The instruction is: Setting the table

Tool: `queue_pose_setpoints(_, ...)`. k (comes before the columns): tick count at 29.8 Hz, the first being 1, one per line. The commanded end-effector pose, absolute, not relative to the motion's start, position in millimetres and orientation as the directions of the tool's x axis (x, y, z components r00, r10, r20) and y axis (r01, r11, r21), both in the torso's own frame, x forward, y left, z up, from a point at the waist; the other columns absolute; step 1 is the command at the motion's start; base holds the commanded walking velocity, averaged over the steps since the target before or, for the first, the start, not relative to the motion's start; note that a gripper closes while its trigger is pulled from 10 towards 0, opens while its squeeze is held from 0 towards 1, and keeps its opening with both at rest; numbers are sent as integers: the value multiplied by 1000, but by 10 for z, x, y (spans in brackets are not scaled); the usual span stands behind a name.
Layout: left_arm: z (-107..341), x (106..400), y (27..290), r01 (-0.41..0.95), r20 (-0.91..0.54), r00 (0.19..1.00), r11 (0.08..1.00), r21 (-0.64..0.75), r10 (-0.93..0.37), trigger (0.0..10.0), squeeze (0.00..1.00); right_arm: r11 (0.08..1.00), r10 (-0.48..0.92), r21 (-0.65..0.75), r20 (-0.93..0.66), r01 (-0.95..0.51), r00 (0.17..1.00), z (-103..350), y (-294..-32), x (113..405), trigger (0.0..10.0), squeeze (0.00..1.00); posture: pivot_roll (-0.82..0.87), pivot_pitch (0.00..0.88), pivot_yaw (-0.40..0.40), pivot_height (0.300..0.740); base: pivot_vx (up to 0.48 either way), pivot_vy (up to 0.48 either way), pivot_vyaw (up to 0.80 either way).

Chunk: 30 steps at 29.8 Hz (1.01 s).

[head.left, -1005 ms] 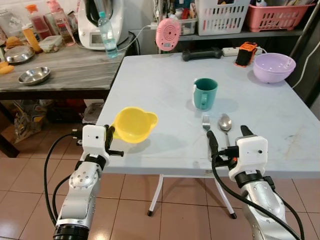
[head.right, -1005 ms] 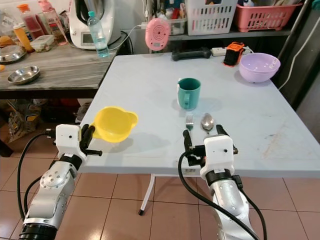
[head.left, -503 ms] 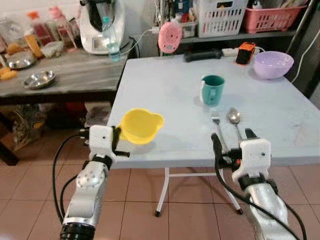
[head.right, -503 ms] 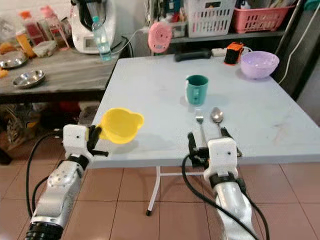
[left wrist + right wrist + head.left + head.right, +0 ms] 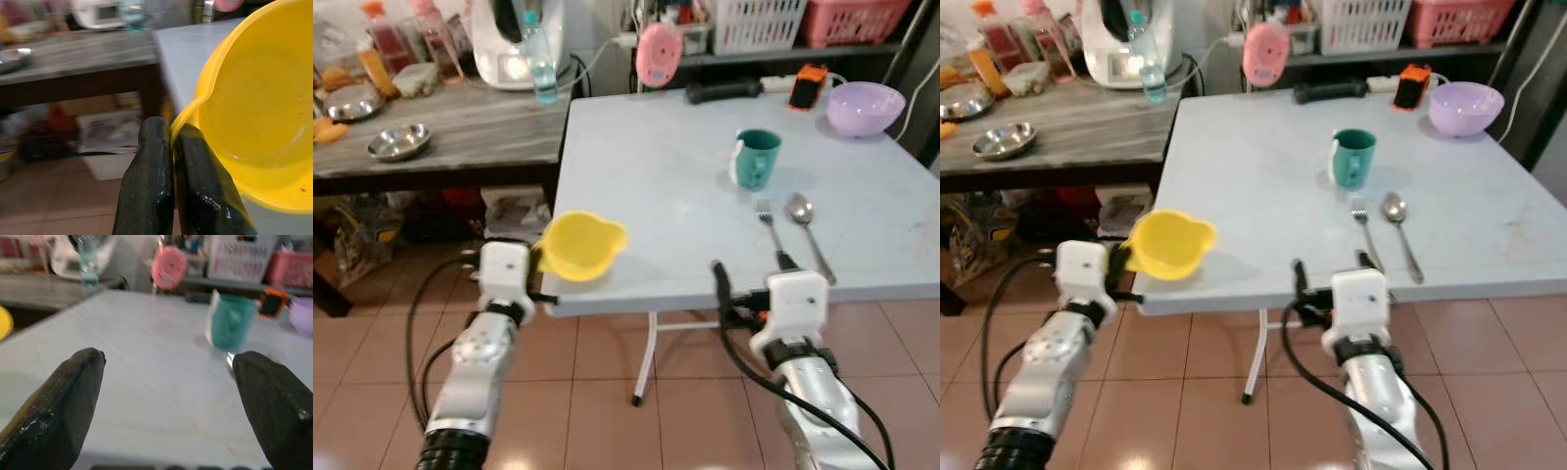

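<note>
My left gripper (image 5: pixel 172 142) has its jaws pinching the rim of the yellow bowl (image 5: pixel 580 246), right at one of the rim's small lips. Bowl is held open side up at the near left corner of the light blue bench (image 5: pixel 646 166), partly over the corner, partly off it; can't tell if it touches the surface.

My right gripper (image 5: pixel 166 367) has its jaws spread wide, nothing between them. It sits at the near edge of the bench, aimed across the top toward the green mug (image 5: pixel 757 159).

On the bench:
- green mug upright, mid-right area, handle facing the near left side
- fork (image 5: pixel 769 221) and spoon (image 5: pixel 806 223) lying side by side just in front of the mug, close but apart, handles pointing to the near edge, spoon on the right
- purple bowl (image 5: pixel 866 107) at the far right corner
- orange and black device (image 5: pixel 808 86) just left of the purple bowl
- black bar-shaped object (image 5: pixel 722 92) along the far edge
- pink round gadget (image 5: pixel 658 55) at the far edge, left of the black bar

Left of the bench stands a dark wooden side table (image 5: pixel 440 122) carrying a clear water bottle (image 5: pixel 539 61), a white appliance (image 5: pixel 508 34) and steel dishes (image 5: pixel 398 141). Floor (image 5: pixel 597 401) is reddish tile.
</note>
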<state>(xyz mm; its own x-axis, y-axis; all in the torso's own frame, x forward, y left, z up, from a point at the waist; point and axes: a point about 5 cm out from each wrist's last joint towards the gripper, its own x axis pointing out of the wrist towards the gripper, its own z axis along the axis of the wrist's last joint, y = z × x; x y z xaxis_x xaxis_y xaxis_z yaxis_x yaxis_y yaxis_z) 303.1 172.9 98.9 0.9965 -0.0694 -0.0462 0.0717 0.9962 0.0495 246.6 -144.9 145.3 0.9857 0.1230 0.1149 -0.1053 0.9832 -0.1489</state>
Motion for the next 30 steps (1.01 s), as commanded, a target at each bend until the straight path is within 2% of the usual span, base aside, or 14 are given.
queue_pose_setpoints(1,1035,3064,1679,77,-28,997,996,54,-76,10000,0,985,101,-150,88,-87,991,1390,-1534,2474,10000,0,-74,29,79,740,0,382,-531)
queue_pose_setpoints(8,1053,3089,1725,59,-16,998,997,51,-58,10000,0,986,109,-136,100,-95,989,1443,-1488,2480,10000,0,-86,39,73,740,0,453,-588)
queue_pose_setpoints(13,1020,3108,1657,71,-22,997,997,38,-70,10000,0,987,109,-129,101,-95,989,1429,-1446,2484,10000,0,-96,35,70,740,0,480,-537)
queue_pose_setpoints(30,1064,3257,1492,72,6,997,997,26,-72,10000,0,982,125,-157,146,-102,981,1526,-1394,2555,10000,0,-110,39,83,740,0,480,0)
